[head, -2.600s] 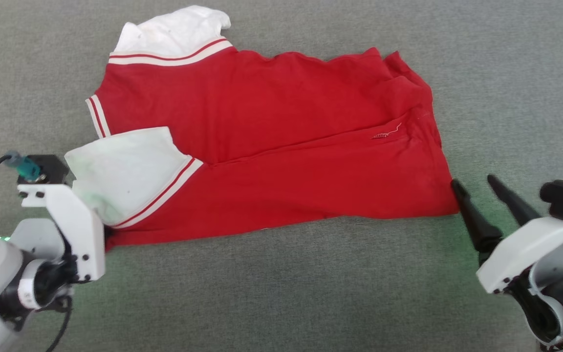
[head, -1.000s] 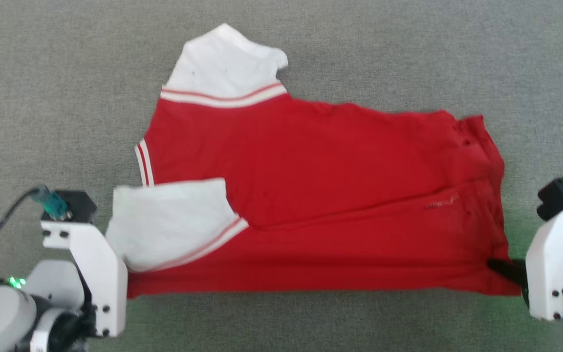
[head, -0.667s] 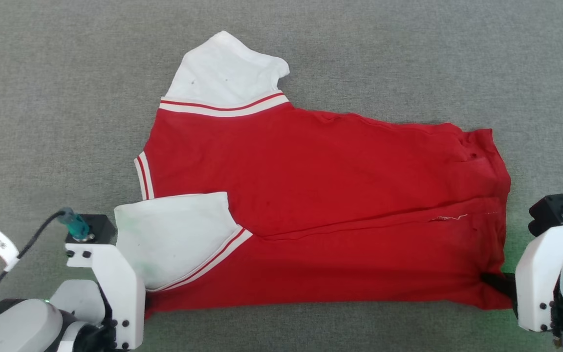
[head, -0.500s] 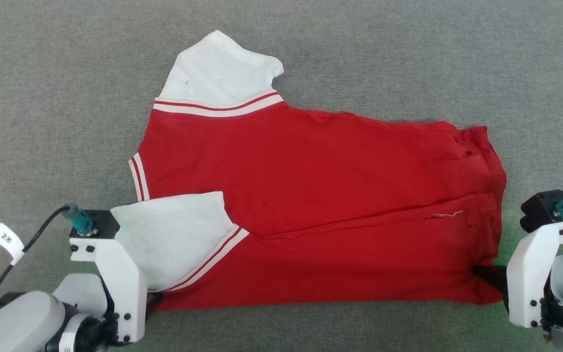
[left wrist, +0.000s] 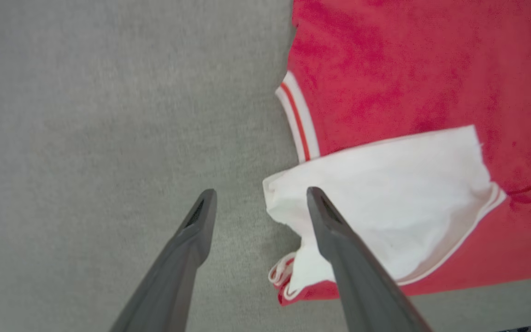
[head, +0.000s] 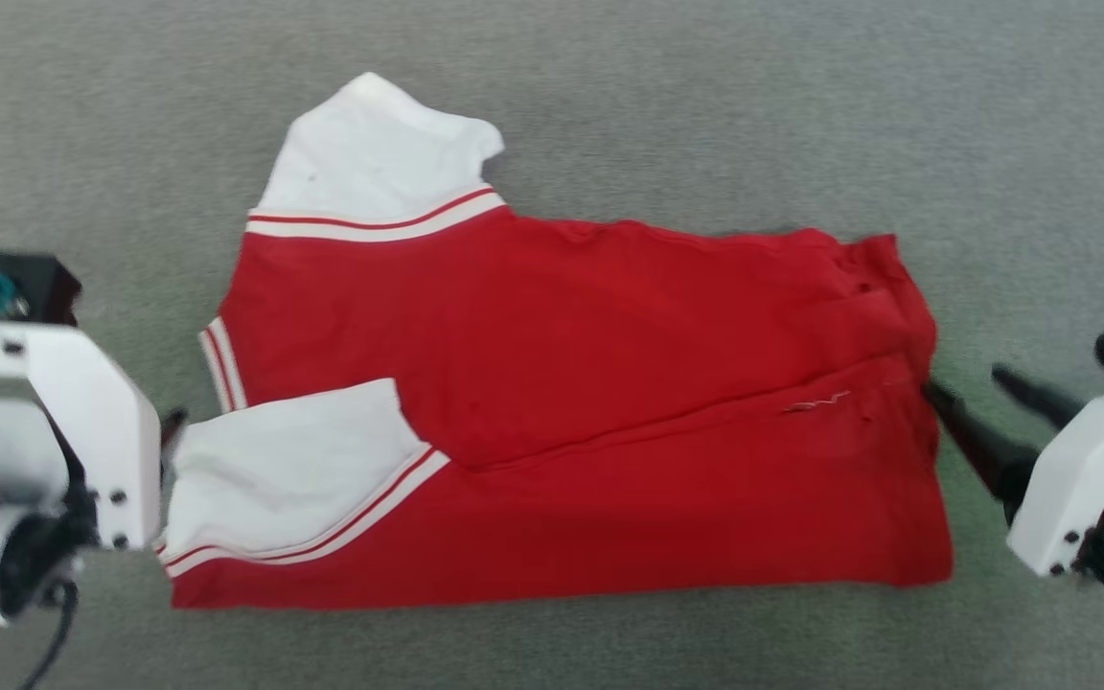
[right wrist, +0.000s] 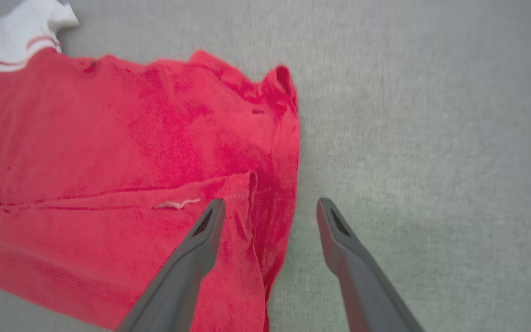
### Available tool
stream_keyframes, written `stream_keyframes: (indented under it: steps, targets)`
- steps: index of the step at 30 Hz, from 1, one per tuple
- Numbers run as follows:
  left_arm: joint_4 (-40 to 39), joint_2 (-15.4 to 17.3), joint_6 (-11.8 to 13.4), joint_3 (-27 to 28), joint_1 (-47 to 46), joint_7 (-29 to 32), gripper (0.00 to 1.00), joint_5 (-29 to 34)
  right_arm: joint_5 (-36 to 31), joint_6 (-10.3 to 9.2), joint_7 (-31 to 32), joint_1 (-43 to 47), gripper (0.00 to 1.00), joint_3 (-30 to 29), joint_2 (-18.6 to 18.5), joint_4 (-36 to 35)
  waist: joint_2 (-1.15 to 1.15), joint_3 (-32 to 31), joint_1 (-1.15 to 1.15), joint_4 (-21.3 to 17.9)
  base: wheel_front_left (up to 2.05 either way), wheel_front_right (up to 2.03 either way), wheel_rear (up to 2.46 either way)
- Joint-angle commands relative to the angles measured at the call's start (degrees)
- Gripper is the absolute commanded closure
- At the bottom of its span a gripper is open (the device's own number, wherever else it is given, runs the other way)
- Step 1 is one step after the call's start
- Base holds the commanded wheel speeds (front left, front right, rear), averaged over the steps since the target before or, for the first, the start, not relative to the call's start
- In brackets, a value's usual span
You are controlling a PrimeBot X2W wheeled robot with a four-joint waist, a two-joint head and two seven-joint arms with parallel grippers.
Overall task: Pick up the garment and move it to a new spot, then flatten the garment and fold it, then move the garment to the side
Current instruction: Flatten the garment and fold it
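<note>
The garment [head: 571,383] is a red shirt with white sleeves, lying flat and folded lengthwise on the grey surface. One white sleeve [head: 375,158] sticks out at the far left. The other sleeve [head: 288,470] is folded over the red body near the front left. My left gripper [left wrist: 261,193] hangs open just off that folded sleeve [left wrist: 385,203], with nothing between its fingers. Beside the hem end [right wrist: 274,152] my right gripper [head: 964,380] is open, one finger over the red cloth and one over bare grey. It grips nothing.
Grey carpet-like surface [head: 801,115] spreads on every side of the shirt. My left wrist's white bracket [head: 82,422] with a teal plug stands at the left edge. A loose pale thread [head: 816,402] lies on the red fold near the hem.
Both grippers have opened and let go of the garment's near corners, then drawn back from it. The garment stays flat. The head view has shifted slightly.
</note>
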Motion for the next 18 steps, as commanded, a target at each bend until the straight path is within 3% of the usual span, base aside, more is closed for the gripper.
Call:
stream_keyframes:
  steps: [1,10,15,16,18]
  targets:
    - [-0.3,0.1,-0.7,0.8,-1.9,0.0,0.00,0.6,-0.9,-0.02,-3.2,-1.2,0.00,-0.2,0.9,-1.2,0.00,0.1,0.00,-1.5,0.00,0.00,0.00]
    - [7.0,-1.8,-9.5,2.5,-11.9,-0.5,0.00,2.7,-6.0,-0.02,-23.9,-4.7,0.00,2.8,4.7,-2.4,0.00,1.2,0.00,-9.5,0.00,0.00,0.00]
    - [15.4,-4.3,-15.2,2.4,-18.3,-0.9,0.00,4.0,-9.6,-0.01,-35.5,-6.4,0.00,4.8,7.7,-0.5,0.00,2.2,0.00,-14.0,0.00,0.00,0.00]
    - [19.4,-5.5,-17.4,2.0,-20.5,-1.0,0.00,4.6,-10.7,-0.02,-39.0,-6.8,0.00,5.3,8.8,0.7,0.00,2.7,0.00,-15.6,0.00,0.00,0.00]
    - [23.6,-6.7,-19.7,1.5,-22.8,-0.9,0.00,5.3,-11.0,-0.01,-41.4,-6.8,0.00,5.7,9.8,2.1,0.00,3.2,0.00,-16.8,0.00,0.00,0.00]
